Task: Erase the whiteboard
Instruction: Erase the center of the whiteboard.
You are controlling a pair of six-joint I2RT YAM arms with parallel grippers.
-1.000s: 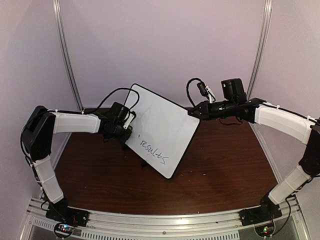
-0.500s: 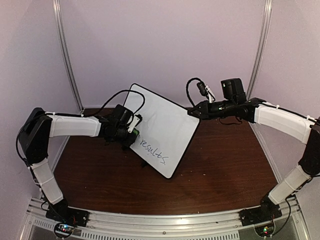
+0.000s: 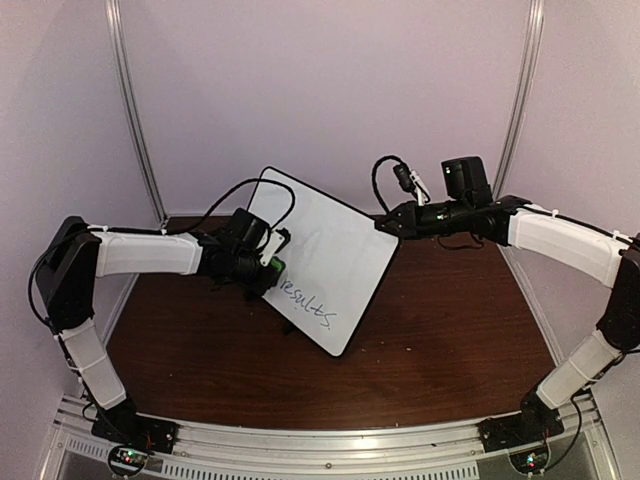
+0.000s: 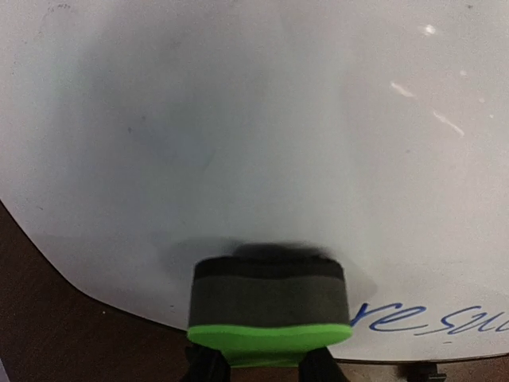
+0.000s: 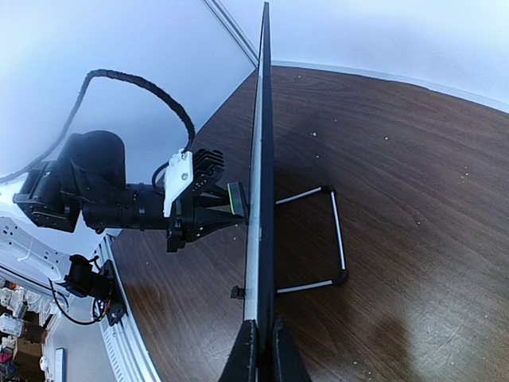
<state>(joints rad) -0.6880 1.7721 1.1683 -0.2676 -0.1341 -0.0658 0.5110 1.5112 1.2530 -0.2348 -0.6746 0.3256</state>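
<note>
Wiping: left hand (image 3: 270, 270) clamps green eraser (image 4: 269, 306) against whiteboard (image 3: 335, 240) beside 'results' writing (image 3: 308, 305); right hand (image 3: 383, 226) pinched shut on board's right corner, steadying it.

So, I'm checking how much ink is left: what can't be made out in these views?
- Left wrist view: the writing runs off the right edge; the eraser hides the patch of board behind it.
- Right wrist view: the whiteboard is edge-on, so its written face is unseen.
- Top view: any faint smudges are too small to tell.
</note>
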